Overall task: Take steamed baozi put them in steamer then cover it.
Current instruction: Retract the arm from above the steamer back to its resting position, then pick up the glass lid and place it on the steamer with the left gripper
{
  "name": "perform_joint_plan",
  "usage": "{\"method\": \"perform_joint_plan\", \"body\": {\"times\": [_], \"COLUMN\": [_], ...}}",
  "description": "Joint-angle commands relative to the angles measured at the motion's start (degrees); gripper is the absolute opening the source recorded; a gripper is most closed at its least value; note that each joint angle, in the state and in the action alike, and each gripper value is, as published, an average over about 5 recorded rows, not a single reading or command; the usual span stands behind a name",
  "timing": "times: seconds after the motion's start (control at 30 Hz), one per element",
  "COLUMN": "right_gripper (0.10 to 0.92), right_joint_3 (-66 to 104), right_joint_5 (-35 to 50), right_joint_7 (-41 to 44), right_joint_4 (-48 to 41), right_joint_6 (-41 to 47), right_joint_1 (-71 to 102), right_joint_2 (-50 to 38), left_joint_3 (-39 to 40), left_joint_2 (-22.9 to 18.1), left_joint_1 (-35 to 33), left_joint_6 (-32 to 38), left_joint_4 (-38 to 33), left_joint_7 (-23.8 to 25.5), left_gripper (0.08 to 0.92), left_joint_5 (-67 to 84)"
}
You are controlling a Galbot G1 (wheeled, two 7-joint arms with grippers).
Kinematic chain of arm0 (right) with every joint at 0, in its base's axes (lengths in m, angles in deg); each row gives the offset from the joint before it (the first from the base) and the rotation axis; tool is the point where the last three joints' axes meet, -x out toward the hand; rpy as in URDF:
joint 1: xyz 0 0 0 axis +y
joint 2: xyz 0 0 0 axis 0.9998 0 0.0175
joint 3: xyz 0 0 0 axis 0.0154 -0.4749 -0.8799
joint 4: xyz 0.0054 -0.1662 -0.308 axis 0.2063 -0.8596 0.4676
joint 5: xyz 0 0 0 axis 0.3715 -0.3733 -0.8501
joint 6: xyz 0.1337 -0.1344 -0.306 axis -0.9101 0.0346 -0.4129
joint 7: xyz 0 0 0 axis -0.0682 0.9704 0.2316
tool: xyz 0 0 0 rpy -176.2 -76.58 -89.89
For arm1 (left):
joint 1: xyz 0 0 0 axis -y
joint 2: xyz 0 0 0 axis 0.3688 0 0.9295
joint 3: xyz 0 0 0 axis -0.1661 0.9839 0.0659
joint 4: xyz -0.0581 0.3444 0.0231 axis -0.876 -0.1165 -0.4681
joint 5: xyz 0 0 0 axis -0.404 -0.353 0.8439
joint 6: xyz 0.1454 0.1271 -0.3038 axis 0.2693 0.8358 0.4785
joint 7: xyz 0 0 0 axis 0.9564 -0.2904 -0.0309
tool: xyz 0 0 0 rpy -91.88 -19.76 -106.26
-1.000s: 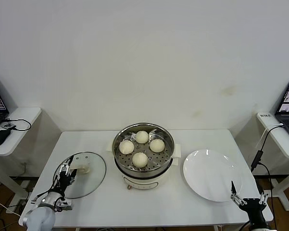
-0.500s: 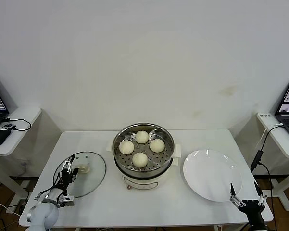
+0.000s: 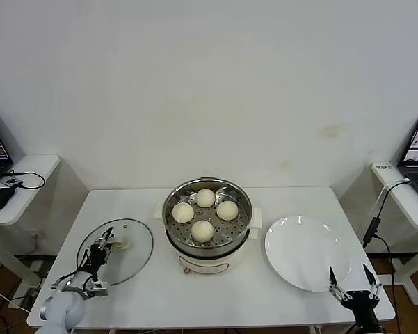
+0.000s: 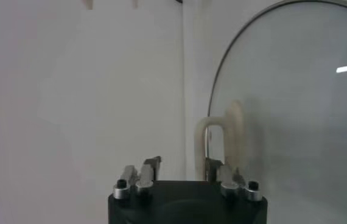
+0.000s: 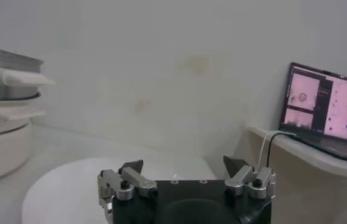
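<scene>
Four steamed baozi (image 3: 202, 230) lie in the steamer (image 3: 169, 203), which stands on its white cooker base at the table's middle. The glass cover (image 3: 131, 263) lies flat on the table to the steamer's left. My left gripper (image 3: 106, 241) is down at its cream handle (image 3: 119, 243). In the left wrist view, the handle (image 4: 229, 131) stands edge-on just ahead of that gripper (image 4: 182, 163), with the cover's glass (image 4: 295, 122) beyond. My right gripper (image 3: 349, 273) hangs open and empty at the table's front right corner, near the plate's edge.
A flat white plate (image 3: 306, 250) lies right of the steamer, bare. The right wrist view shows the right gripper (image 5: 185, 163) over this plate (image 5: 70, 182), the steamer (image 5: 6, 64) at one side and a lit laptop (image 5: 325, 103) on a side desk.
My left gripper has edged forward onto the cover's handle. The right gripper has sunk a little toward the table's front edge. Baozi and steamer are unmoved.
</scene>
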Motion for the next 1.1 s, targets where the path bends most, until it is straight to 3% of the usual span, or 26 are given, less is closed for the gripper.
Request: {"method": "perform_joint_plan", "body": {"times": [0.03,0.23,0.33,0.57,0.83,1.1], "right_gripper": [0.823,0.823,0.823,0.823,0.823,0.823], "right_joint_3": [-0.06,-0.11,-0.21,-0.90,-2.26,-3.64], "right_joint_5": [-0.11,-0.24,-0.25,-0.43,-1.10,-2.36], "right_joint_7": [0.07,0.14,0.25,0.41,0.48,0.47], "right_joint_4": [-0.07,-0.06,-0.01,-0.34,-0.20,-0.65], "right_joint_6": [0.02,-0.02,-0.07,-0.30,-0.36,-0.67], "right_joint_1": [0.03,0.11,0.10,0.03,-0.17,-0.37], "right_joint_2": [0.02,-0.05,-0.09,-0.28,-0.37,-0.45], "left_joint_3": [0.02,-0.83,-2.16,-7.29,-12.00,-6.22], "left_joint_2": [-0.23,-0.19,0.21,2.63,7.00,10.86], "left_joint_1": [0.18,-1.81,-3.74,-8.52,-12.98,-12.92], "left_joint_6": [-0.18,-0.82,-1.02,-2.88,-8.95,-15.56], "left_joint_4": [1.33,-2.85,-6.84,-16.21,-26.90,-37.75], "left_joint_7": [-1.76,-4.26,-4.70,-2.75,3.35,7.15], "left_gripper": [0.325,0.164,0.136,0.136,0.136,0.136], "left_joint_5": [0.83,1.78,1.95,3.57,8.24,17.11]}}
